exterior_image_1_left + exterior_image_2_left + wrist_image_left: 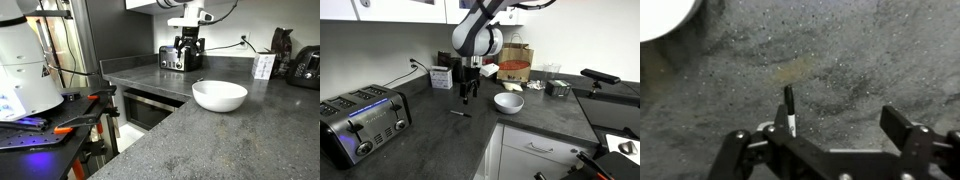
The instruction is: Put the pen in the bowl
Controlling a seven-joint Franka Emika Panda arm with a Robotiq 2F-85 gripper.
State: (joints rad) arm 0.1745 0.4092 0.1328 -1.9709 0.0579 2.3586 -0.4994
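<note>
The pen [459, 113] is a short dark stick lying flat on the grey counter, apart from the bowl. In the wrist view the pen [789, 108] lies just ahead of my left finger, with its tip pointing away. The white bowl [508, 102] stands empty on the counter; it also shows in an exterior view [219, 95] and at the top left of the wrist view [665, 15]. My gripper [468, 98] hangs open and empty above the counter, a little above the pen. In the wrist view the gripper [838, 128] has its jaws wide apart. The gripper [187, 62] does not hide the pen in that exterior view.
A silver toaster [360, 125] stands at the near end of the counter; it also shows behind the gripper [172, 58]. A white box [442, 77] stands by the wall. A brown bag [513, 65] and small items [556, 88] sit beyond the bowl. The counter edge [495, 125] drops to cabinets.
</note>
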